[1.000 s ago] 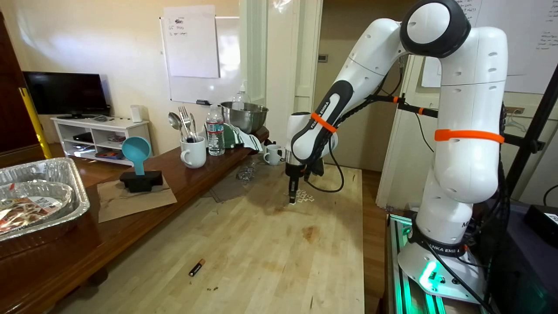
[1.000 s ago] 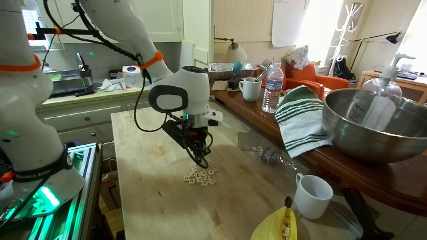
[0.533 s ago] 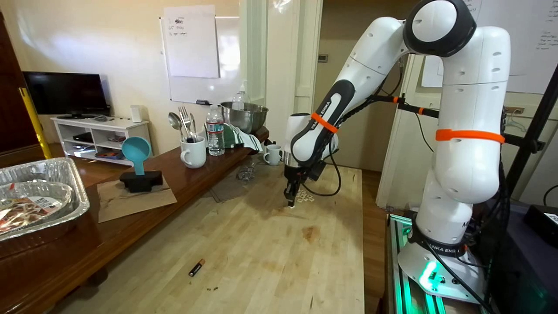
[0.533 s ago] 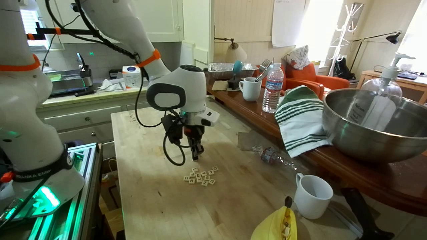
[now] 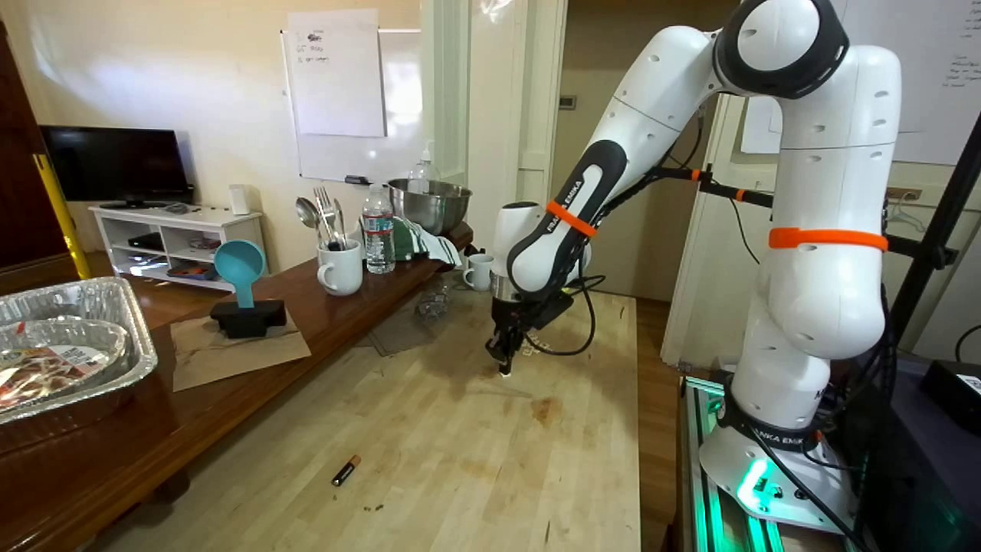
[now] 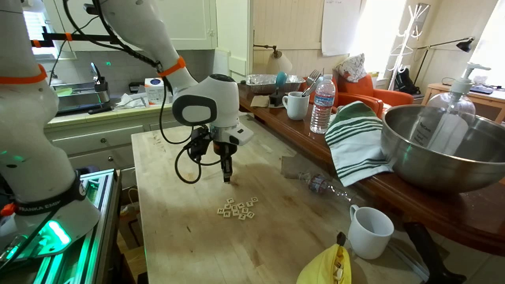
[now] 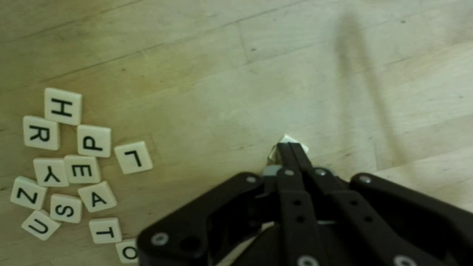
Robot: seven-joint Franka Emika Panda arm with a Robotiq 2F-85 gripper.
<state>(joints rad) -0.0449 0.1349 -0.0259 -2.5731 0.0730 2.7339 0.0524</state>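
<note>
The pincer (image 7: 289, 145) has its fingers pressed together, tips down at a pale tile (image 7: 286, 139) that pokes out from beneath them on the desk (image 6: 197, 244), its face mostly covered. Near it, but apart, lie loosely clustered lettered tiles (image 7: 83, 169), among them L, P, H and Z, some touching one another. Beyond these, in an exterior view, a clear bottle (image 6: 323, 186) lies on its side, and farther off a white mug (image 6: 371, 232) stands just beside a yellow pouch (image 6: 321, 266).
</note>
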